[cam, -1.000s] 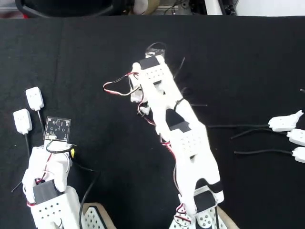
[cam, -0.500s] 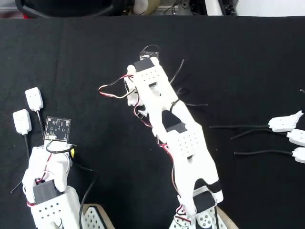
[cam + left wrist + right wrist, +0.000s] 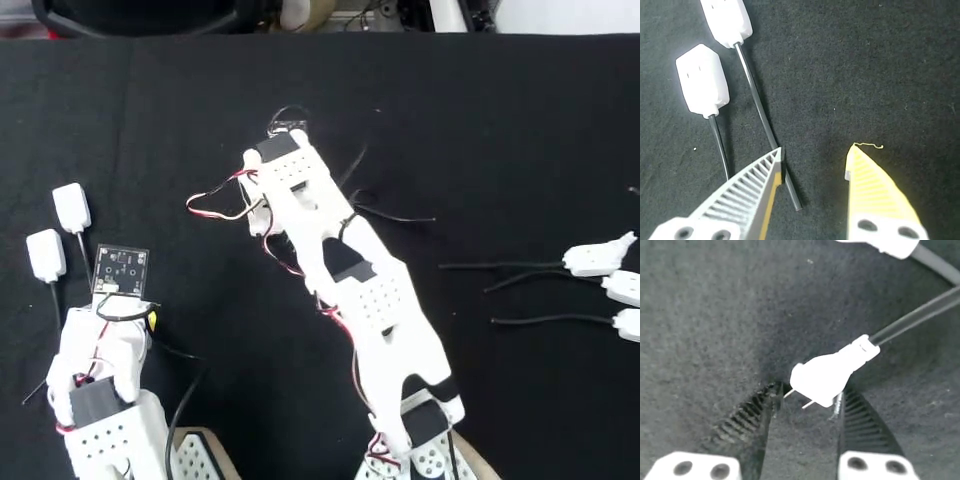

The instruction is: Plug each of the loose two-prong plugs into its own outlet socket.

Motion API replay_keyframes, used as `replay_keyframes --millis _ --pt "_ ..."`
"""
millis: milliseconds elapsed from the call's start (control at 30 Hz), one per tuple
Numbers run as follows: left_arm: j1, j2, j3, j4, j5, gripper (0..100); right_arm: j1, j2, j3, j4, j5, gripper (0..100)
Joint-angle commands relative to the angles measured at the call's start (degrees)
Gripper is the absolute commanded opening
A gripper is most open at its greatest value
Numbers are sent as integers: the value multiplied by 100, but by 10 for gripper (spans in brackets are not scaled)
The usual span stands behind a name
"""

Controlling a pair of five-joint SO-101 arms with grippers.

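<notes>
While left claw (image 3: 815, 150) sits parked, right claw (image 3: 807, 394) swung leftward open around plug (image 3: 827, 372).

Robotics lab bench: black-cloth table (image 3: 520, 120), wired robot arms (image 3: 380, 300).

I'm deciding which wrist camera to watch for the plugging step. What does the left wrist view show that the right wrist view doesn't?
The left wrist view offers two white outlet sockets lying side by side, and the left gripper with jaws open, one black cord passing beside a jaw. The right wrist view offers instead a white two-prong plug, prongs toward the camera, lying between the open right gripper jaws, plus another white piece at the frame edge. Shared: the black cloth underneath, and black cord trailing from the white parts.
</notes>
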Motion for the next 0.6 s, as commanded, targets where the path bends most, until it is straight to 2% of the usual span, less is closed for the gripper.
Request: replay_keyframes --millis 0,200,333,567 --pt "-48 -26 101 26 -35 209 70 215 -31 88 44 157" --pt "-48 -44 101 105 -35 209 62 215 -444 774 273 158" --pt "-48 -44 101 105 -35 209 105 119 -497 853 360 158" --pt "-48 -53 101 105 -35 209 158 -1095 505 835 668 158"
